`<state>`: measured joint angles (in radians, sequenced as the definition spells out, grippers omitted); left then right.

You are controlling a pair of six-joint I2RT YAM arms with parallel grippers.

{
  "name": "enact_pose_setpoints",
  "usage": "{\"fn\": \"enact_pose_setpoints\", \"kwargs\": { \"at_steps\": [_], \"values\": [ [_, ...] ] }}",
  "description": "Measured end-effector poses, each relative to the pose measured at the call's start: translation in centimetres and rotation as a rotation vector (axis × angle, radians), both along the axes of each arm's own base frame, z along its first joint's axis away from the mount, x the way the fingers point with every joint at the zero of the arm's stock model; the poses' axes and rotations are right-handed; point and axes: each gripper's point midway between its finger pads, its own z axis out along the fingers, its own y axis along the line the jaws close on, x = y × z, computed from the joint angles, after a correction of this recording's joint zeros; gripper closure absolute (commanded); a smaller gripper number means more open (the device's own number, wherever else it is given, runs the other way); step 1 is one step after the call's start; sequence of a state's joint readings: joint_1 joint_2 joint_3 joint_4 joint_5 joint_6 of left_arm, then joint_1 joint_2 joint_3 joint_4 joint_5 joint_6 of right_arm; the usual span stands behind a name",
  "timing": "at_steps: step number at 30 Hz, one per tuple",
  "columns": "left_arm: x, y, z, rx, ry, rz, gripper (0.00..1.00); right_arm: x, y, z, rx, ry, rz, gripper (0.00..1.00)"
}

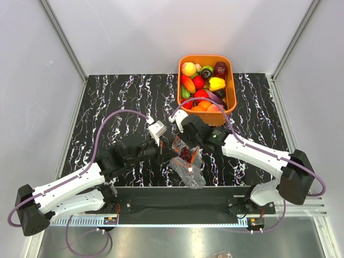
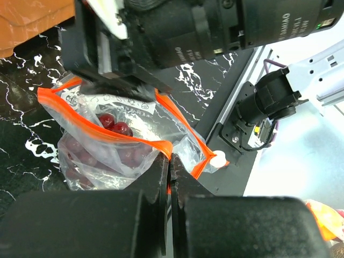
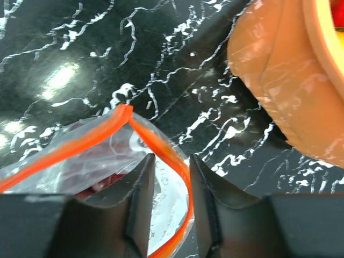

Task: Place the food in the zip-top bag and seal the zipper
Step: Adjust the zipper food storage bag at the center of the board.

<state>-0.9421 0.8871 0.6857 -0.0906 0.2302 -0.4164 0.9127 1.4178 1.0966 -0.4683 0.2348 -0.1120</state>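
Note:
The zip-top bag (image 1: 189,165) lies crumpled between the two arms, with dark red grapes (image 2: 114,124) inside it. Its mouth gapes, and the orange zipper (image 2: 107,133) runs in two separate strips. My left gripper (image 2: 170,162) is shut on the near zipper strip, close to the white end piece (image 2: 217,158). My right gripper (image 3: 172,169) stands open astride the far zipper strip (image 3: 161,146), which passes between the fingers without being pinched. In the top view the right gripper (image 1: 183,130) is at the bag's far end and the left gripper (image 1: 167,154) at its left side.
An orange basket (image 1: 228,102) full of toy fruits and vegetables (image 1: 201,81) stands just behind the right gripper, and its wall (image 3: 279,91) fills the right wrist view's upper right. The black marbled table's near edge and the arm bases (image 2: 252,115) lie just past the bag.

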Motion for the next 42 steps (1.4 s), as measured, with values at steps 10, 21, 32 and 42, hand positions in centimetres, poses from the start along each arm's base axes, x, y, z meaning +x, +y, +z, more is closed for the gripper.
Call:
{"fn": "enact_pose_setpoints", "kwargs": {
  "at_steps": [10, 21, 32, 42],
  "values": [
    [-0.2, 0.5, -0.2, 0.020, -0.016, -0.005, 1.00, 1.5, -0.9, 0.0, -0.067, -0.083, -0.052, 0.79],
    [0.2, 1.1, 0.1, 0.049, -0.044, 0.016, 1.00, 0.9, -1.0, 2.0, -0.026, -0.076, -0.058, 1.00],
    [2.3, 3.2, 3.8, 0.150, -0.177, 0.112, 1.00, -2.5, -0.7, 15.9, 0.360, -0.092, -0.002, 0.79],
    [3.0, 3.9, 3.4, 0.216, -0.201, 0.132, 1.00, -2.6, -0.2, 10.2, 0.298, 0.073, -0.031, 0.34]
  ]
}}
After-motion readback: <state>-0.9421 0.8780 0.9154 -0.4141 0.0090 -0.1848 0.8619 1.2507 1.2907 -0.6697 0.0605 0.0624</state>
